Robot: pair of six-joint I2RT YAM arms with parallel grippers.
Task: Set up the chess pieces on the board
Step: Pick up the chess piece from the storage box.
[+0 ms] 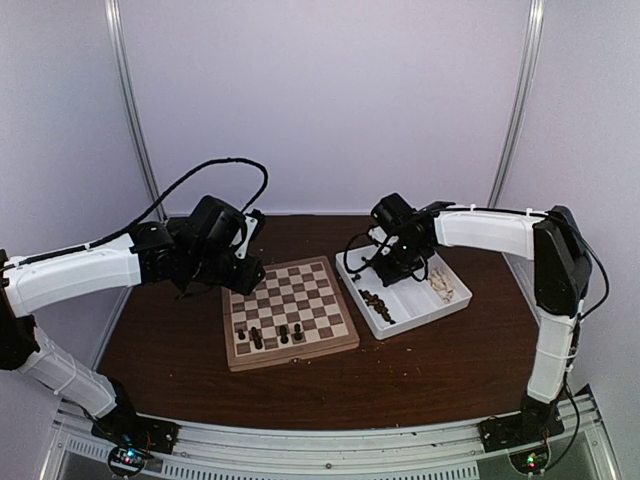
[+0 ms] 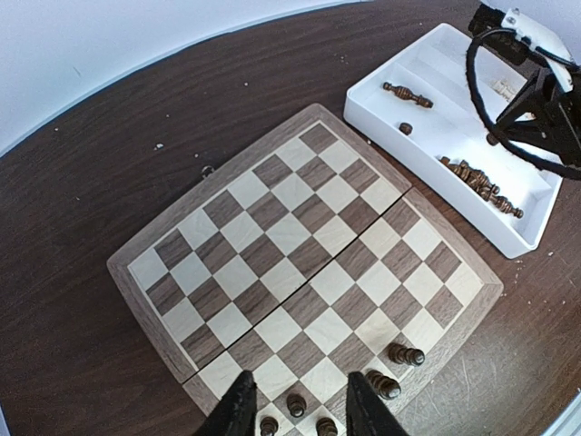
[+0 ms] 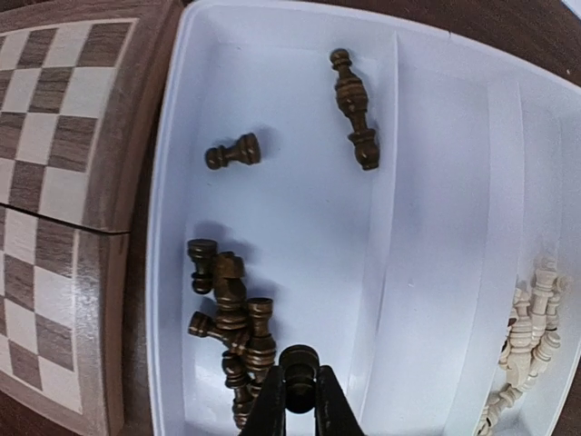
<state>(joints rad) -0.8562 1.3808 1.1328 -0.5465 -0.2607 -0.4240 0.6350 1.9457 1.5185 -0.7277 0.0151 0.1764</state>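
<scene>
Chess pieces (image 3: 229, 313): dark brown and tiny. Most lie heaped in the white tray (image 3: 436, 227), and a few standing ones (image 2: 406, 354) line the board's near row.
Board (image 1: 290, 290): checkered wood, flat on the table (image 1: 180, 340), just beside the tray's left wall.
Tray, wide left compartment: the dark heap at the near end. Farther back, a lone pawn (image 3: 231, 152) lies on its side, and a long turned piece (image 3: 354, 107) lies flat.
Tray, right compartment: a cluster of cream pieces (image 3: 526, 345), not yours to place.
Right gripper (image 3: 298, 400): raised above the tray, with its fingers clenched on the round head of one dark piece (image 3: 298, 359) lifted clear of the heap.
Left gripper (image 2: 300, 386): hovers over the board's near row with its fingers parted, holding nothing.
Risk, the grip: you have only the tip of the head, so the piece may pivot or slip free as you carry it.
Risk, the heap: the held piece is already clear of its neighbours, so it is no longer likely to drag or flick them out.
Risk, the placing: the standing pieces are crowded and light, so a finger brushing past would likely topple them.
Risk, the arms: your left gripper sits over the row you probably need, so the two may meet there.
</scene>
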